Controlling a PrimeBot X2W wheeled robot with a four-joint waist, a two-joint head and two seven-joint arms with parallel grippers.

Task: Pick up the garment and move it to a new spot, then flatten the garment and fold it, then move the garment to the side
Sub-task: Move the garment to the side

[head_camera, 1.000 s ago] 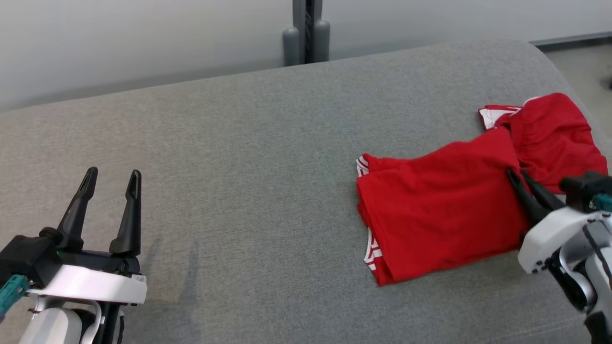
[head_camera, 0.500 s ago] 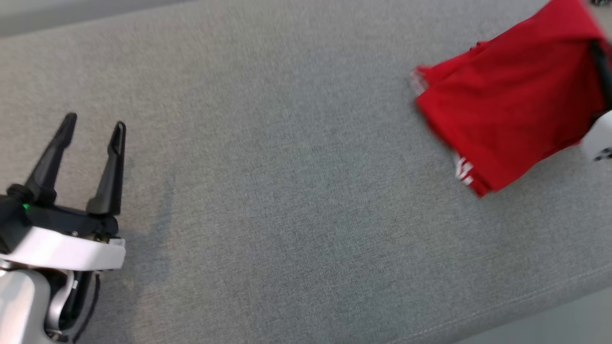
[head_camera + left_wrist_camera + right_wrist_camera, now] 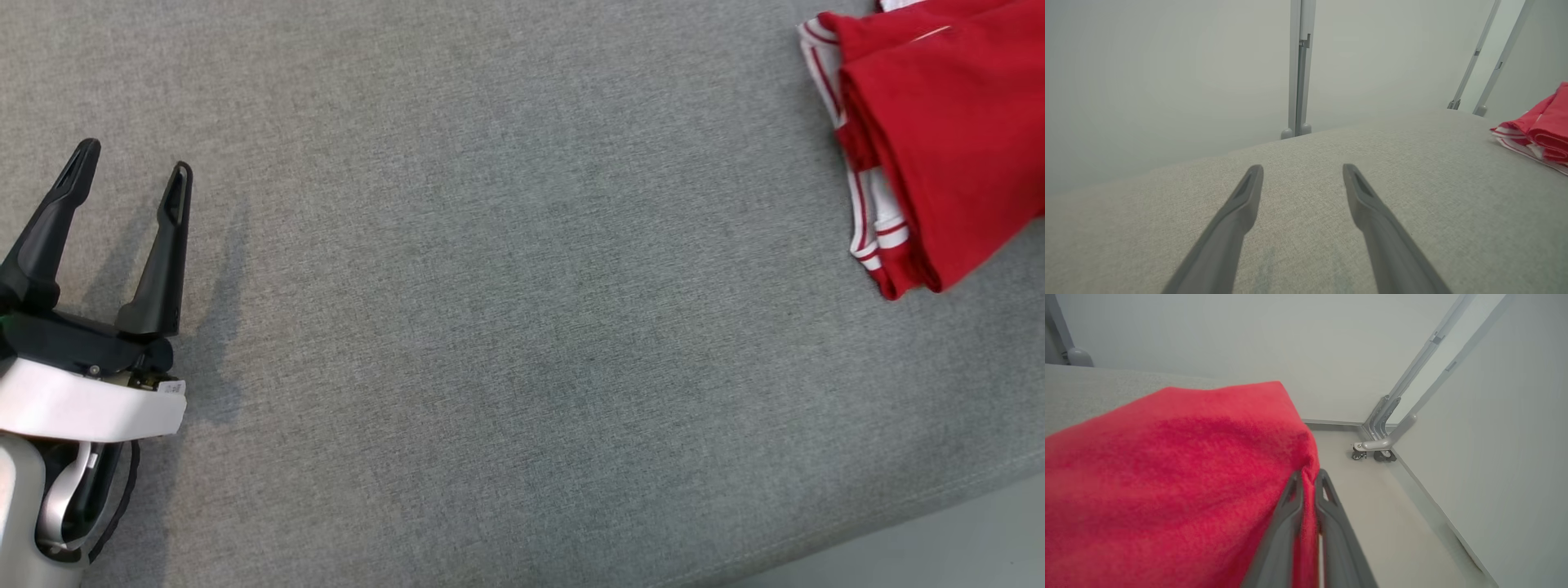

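The garment [image 3: 939,147] is red with white-striped trim, folded, at the top right of the head view on the grey padded surface [image 3: 506,327]. It also shows at the right edge of the left wrist view as a red garment [image 3: 1541,130]. In the right wrist view my right gripper [image 3: 1308,477] is shut on an edge of the red garment [image 3: 1167,477], cloth pinched between its two fingers. My left gripper [image 3: 131,159] hovers open over bare surface at the left, far from the garment; its fingers [image 3: 1249,192] are spread wide with nothing between them.
The surface's front edge [image 3: 898,523] runs along the lower right of the head view, with floor beyond. A grey vertical post [image 3: 1298,69] stands behind the far edge against a pale wall. Metal frame legs on castors [image 3: 1376,451] stand on the floor at the right.
The head camera has tilted down and the right gripper has carried the garment to the right, so the garment slid to the top right of the picture and the right gripper left it. The left gripper stays open.
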